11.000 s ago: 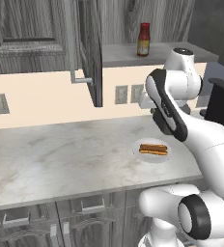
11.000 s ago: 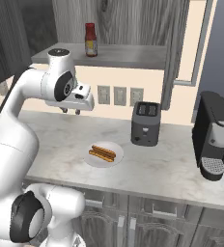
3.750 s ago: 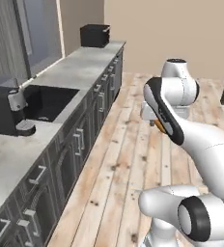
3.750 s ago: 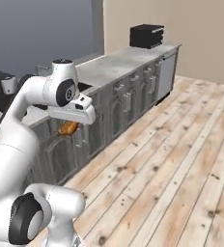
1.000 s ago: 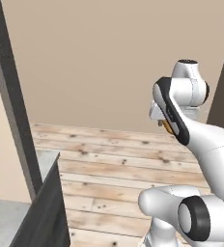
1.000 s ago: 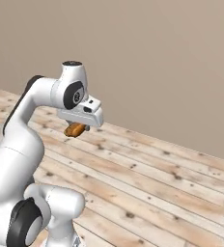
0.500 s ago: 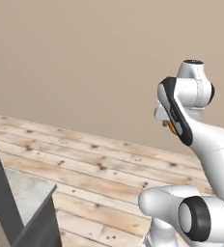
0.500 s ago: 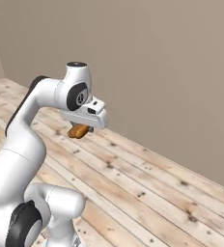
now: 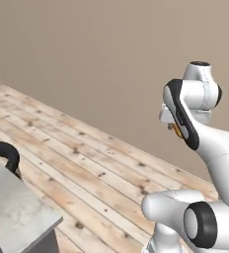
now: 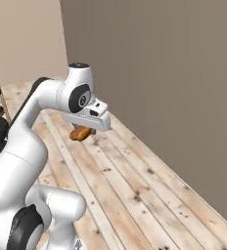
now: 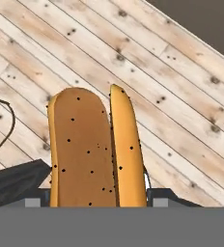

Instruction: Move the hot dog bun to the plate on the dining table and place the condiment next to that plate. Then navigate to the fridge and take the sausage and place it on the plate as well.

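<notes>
You have the hot dog bun clamped in the tool, carried high over bare wooden floor. Its tan-orange halves, split lengthwise and speckled dark, run from 6 toward 12 o'clock in the hand view. In the left base view, the dining table shows its marbled grey corner at 8 o'clock.

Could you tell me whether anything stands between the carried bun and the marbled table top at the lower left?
Nothing visible does: the tan-orange split bun sits in the gripper above bare wooden floor, and the pale grey marbled table corner has just a black round stool beside it.
</notes>
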Controlling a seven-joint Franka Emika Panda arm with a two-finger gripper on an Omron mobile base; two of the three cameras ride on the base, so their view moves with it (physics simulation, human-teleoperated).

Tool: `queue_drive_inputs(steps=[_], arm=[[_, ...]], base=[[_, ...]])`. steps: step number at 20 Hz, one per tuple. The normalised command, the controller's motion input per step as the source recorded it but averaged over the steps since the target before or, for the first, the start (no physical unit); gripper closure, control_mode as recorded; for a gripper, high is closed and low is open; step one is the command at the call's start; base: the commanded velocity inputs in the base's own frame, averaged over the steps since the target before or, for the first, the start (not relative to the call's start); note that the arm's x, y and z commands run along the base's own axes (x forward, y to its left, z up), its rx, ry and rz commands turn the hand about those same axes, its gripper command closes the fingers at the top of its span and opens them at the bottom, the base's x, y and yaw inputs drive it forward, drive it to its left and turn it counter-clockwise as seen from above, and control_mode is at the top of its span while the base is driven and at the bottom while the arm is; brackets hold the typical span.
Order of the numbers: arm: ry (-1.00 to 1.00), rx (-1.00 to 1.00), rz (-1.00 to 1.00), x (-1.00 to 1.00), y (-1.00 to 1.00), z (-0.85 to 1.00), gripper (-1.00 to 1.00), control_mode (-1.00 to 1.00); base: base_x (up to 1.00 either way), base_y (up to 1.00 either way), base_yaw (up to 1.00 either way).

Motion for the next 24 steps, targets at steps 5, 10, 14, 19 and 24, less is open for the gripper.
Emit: queue_drive_inputs(steps=[5, 10, 14, 19, 24], arm=[[0.00, 0.00, 0.00, 0.00, 0.00, 0.00, 1.00, 1.00], [0.00, 0.00, 0.00, 0.00, 0.00, 0.00, 1.00, 1.00], [0.00, 0.00, 0.00, 0.00, 0.00, 0.00, 1.00, 1.00], [0.00, 0.00, 0.00, 0.00, 0.00, 0.00, 1.00, 1.00], [0.00, 0.00, 0.00, 0.00, 0.00, 0.00, 1.00, 1.00]], base=[[1.00, -0.26, 0.57], [1.00, -0.40, 0.55], [1.00, -0.56, 0.55], [0.99, -0.65, 0.54], [1.00, -0.63, 0.54]])
